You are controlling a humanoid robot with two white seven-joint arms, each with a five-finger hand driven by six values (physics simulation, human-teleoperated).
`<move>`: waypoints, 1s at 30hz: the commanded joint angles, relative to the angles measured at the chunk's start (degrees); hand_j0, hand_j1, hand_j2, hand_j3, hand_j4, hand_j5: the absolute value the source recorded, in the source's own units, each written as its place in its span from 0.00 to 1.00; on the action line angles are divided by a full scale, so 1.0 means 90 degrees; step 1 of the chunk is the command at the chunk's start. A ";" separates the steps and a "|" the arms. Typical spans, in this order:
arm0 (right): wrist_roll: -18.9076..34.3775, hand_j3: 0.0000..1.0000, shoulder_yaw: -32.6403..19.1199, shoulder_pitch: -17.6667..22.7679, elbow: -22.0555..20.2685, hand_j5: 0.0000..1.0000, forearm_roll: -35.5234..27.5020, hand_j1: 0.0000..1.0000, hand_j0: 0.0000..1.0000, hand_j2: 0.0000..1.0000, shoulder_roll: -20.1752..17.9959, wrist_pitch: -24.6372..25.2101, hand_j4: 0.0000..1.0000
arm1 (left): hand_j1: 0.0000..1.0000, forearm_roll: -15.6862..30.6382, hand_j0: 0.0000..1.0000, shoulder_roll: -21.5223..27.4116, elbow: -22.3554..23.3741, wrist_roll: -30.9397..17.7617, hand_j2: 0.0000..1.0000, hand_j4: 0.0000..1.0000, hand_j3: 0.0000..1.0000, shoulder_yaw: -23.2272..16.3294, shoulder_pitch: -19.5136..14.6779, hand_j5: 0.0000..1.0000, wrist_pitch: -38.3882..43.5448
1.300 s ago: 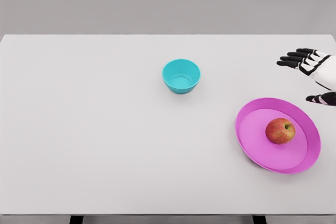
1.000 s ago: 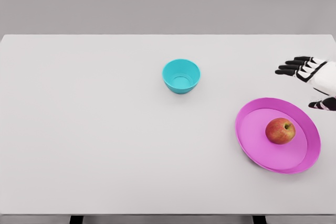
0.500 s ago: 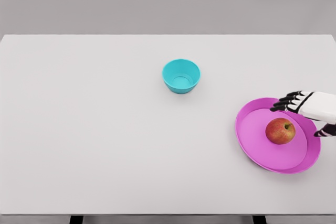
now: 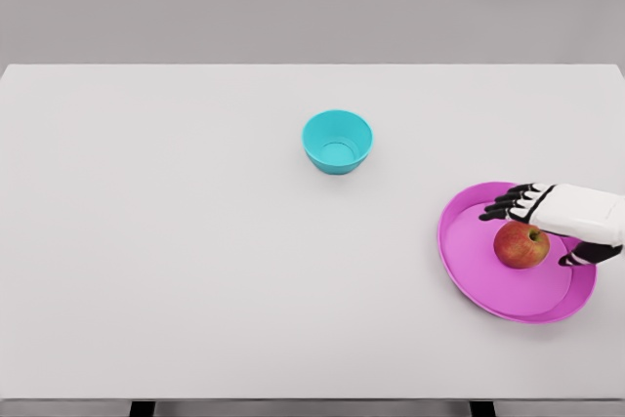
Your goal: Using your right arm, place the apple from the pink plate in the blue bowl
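One apple (image 4: 520, 245), one plate (image 4: 486, 285), one bowl (image 4: 337, 142)

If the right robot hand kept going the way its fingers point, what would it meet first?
The right robot hand points left over the pink plate, above the apple. Beyond lies bare table; the way looks free, though its height is unclear.

The right arm is cut off by the right edge, so only the right hand (image 4: 557, 217) and a short stretch of wrist are seen. The apple (image 4: 520, 246) is partly covered along its top and right side by that hand. Whether the fingers (image 4: 503, 204) touch the apple cannot be told. The far rim of the plate (image 4: 459, 261) is hidden beneath the hand.
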 commanded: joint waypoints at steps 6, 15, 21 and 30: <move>-0.0002 1.00 0.0495 -0.0273 0.0368 1.00 -0.0010 1.00 1.00 1.00 0.0019 0.0016 1.00 | 1.00 -0.0001 1.00 0.0000 0.0000 0.0000 1.00 1.00 1.00 0.0000 0.0000 1.00 0.0000; -0.0002 0.99 0.0554 -0.0283 0.0407 0.99 -0.0010 0.99 0.99 0.99 0.0019 0.0016 0.99 | 1.00 -0.0001 1.00 0.0000 0.0000 0.0000 1.00 1.00 1.00 0.0000 0.0000 1.00 0.0000; -0.0002 0.77 0.0612 -0.0303 0.0407 0.77 -0.0010 0.77 0.77 0.77 0.0019 0.0016 0.77 | 1.00 -0.0001 1.00 0.0000 0.0000 0.0000 1.00 1.00 1.00 0.0000 0.0000 1.00 0.0000; -0.0002 0.39 0.0632 -0.0332 0.0388 0.39 -0.0010 0.39 0.39 0.39 0.0019 0.0016 0.39 | 1.00 -0.0001 1.00 0.0000 0.0000 0.0000 1.00 1.00 1.00 0.0000 0.0000 1.00 0.0000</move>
